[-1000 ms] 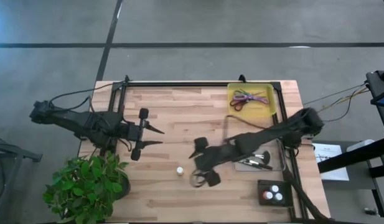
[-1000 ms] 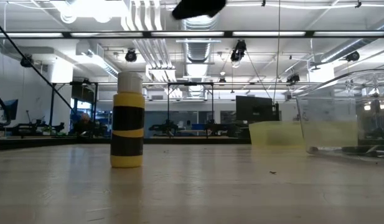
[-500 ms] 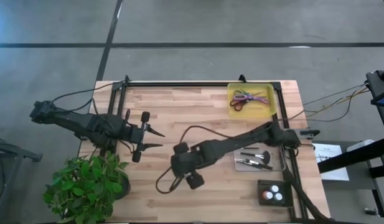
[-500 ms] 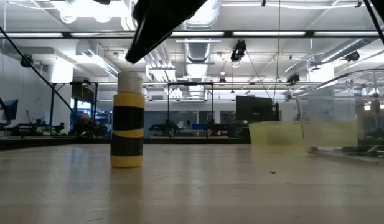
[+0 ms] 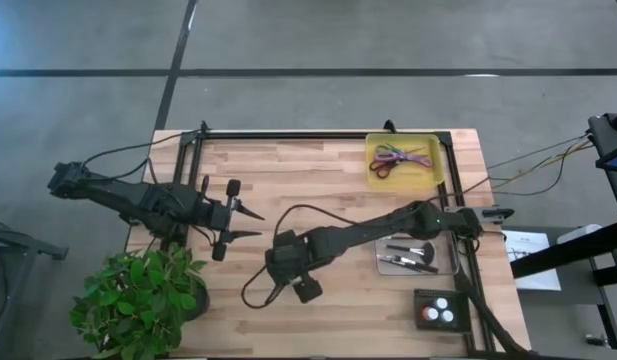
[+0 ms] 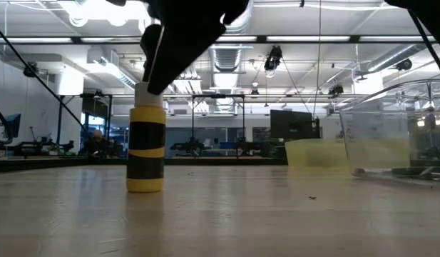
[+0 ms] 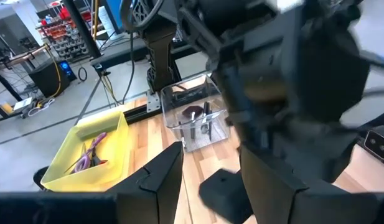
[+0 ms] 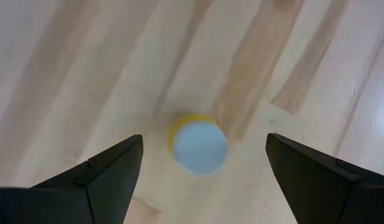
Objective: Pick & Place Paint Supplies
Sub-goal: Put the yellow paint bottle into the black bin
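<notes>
Right gripper (image 8: 201, 168) has swung across the bench (image 5: 318, 170) and hovers directly above the upright yellow paint bottle (image 6: 146, 139), jaws wide, empty. Advice: descend centred, close below cap. Left gripper (image 5: 238, 222) waits farther off, open.

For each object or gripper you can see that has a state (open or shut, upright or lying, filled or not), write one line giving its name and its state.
Yellow paint bottle: upright on the table, white cap on, not gripped.
Right gripper: open, above the bottle.
Left gripper: open, holding nothing.
Yellow tray: holds scissors, lying flat.
Clear bin: holds brushes, lying flat.
</notes>
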